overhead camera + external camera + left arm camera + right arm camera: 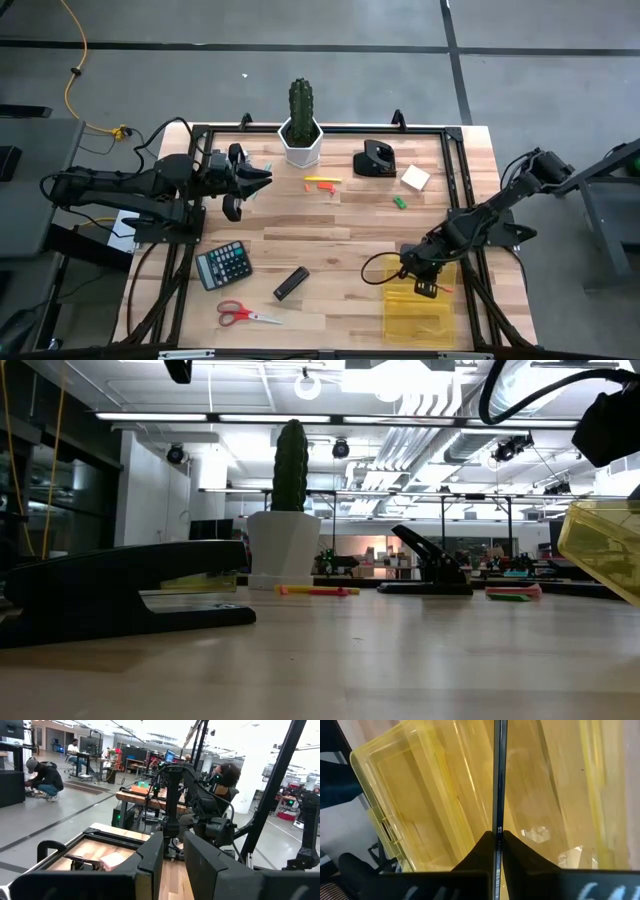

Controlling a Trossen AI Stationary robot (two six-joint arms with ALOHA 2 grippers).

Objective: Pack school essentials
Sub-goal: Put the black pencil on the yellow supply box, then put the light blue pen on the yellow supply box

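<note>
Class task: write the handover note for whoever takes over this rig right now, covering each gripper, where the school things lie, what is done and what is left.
Right gripper: shut on a thin dark pen, poised over the open yellow case at the table's front right.
Left gripper: raised at the table's left, beside the cactus pot; nothing visibly held.
On the table: red-handled scissors, front left; yellow and red markers, green marker and sticky-note pad, at the back.
Done: no item visible inside the case.
Left: release the pen, then pack the rest.
</note>
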